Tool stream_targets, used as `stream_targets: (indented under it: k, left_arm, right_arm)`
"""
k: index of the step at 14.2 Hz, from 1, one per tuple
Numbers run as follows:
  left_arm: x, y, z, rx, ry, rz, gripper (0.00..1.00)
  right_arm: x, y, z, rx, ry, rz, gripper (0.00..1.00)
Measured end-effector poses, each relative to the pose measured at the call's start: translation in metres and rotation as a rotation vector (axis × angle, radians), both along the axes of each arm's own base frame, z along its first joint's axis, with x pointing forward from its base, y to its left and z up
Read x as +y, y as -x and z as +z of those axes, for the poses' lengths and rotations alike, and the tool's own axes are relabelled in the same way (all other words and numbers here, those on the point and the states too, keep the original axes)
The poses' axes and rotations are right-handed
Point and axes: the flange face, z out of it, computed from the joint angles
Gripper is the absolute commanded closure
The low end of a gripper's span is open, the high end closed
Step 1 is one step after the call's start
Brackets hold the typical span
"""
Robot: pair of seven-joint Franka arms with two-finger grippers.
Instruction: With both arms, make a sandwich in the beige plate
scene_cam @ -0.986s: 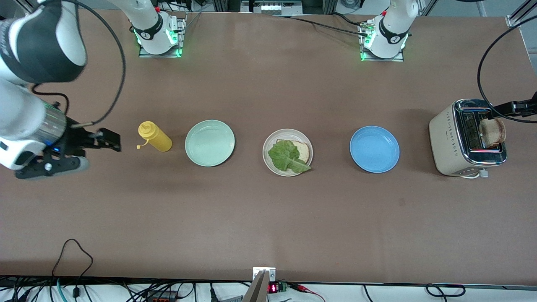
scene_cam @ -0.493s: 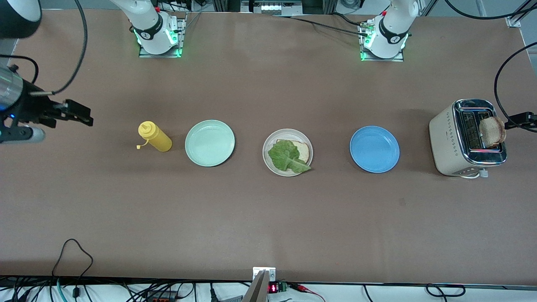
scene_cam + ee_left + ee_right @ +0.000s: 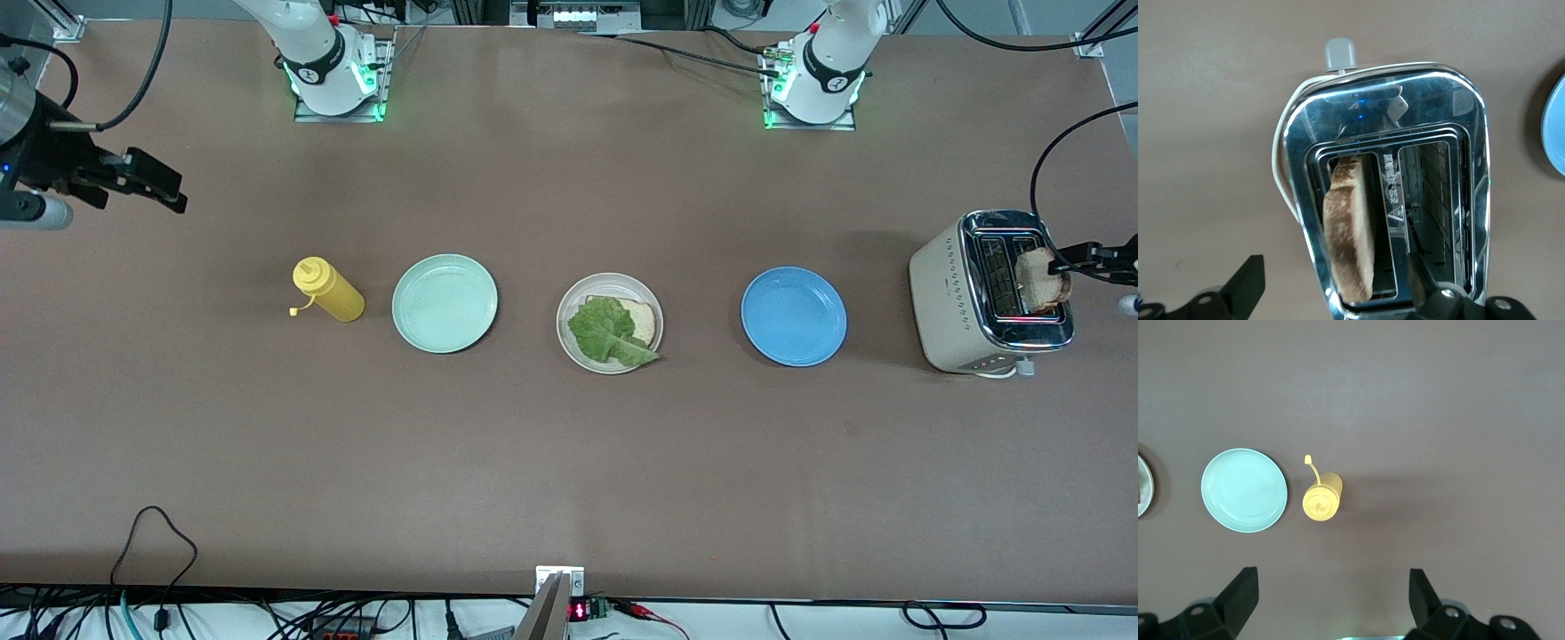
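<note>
Right gripper [image 3: 151, 182] had pulled back since a second ago: then it hung high to one side of the yellow squeeze bottle [image 3: 327, 290], now it sat over bare table at the right arm's end, close to the table edge and farther from the camera than the bottle. Its fingers stood wide apart with nothing between them, and the arm was still moving.

Left gripper [image 3: 1062, 260] had dropped in over the toaster [image 3: 956, 293] and closed the gap to the toast slice [image 3: 1045, 280] standing in the slot. In the left wrist view its fingers [image 3: 1248, 287] straddled the slice, apart, not seen gripping it. The toast had not moved.

Beige plate [image 3: 610, 277] unchanged, mid-row between the mint plate [image 3: 444, 303] and the blue plate [image 3: 794, 316], well apart from both. It held one bread slice [image 3: 645, 318] with the lettuce leaf [image 3: 609, 331] on top, leaf tip over the rim.

Toaster stood near the table edge at the left arm's end. Table [image 3: 569, 462] lay broad and open nearer the camera than the row, and between the row and the bases
</note>
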Motion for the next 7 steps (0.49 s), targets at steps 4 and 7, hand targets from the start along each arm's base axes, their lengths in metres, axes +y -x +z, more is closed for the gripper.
stream_targets:
  k: [4,7]
  left_arm:
    - [0.0,0.01,-0.024,0.015,0.012,0.006,0.75]
    - [0.0,0.012,-0.027,0.02,0.015,0.006,0.99]
  right_arm:
    - [0.001,0.014,-0.002,-0.017,0.001,-0.001,0.0]
    - [0.0,0.013,-0.001,-0.033,0.004,-0.004,0.0]
